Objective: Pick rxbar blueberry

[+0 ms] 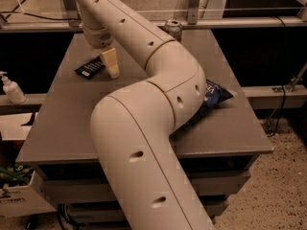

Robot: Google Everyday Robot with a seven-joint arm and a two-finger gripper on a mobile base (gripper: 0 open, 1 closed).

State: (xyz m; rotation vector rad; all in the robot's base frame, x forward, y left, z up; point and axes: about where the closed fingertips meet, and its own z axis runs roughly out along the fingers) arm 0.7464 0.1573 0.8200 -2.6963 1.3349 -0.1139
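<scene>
Whether the jaws are apart or together cannot be told. The gripper (111, 64) points down at the far left of the tabletop (72, 123), just right of the rxbar blueberry (89, 68), which lies flat there. A silver can (173, 28) stands at the far edge, and a dark-blue chip bag (214, 94) lies on the right, partly behind the arm.

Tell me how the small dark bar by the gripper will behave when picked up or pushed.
The bar lies flat on the table, so a push probably slides it rather than rolls it. It looks small and thin, so likely light. The gripper, close beside it, may struggle with its low edge.
</scene>
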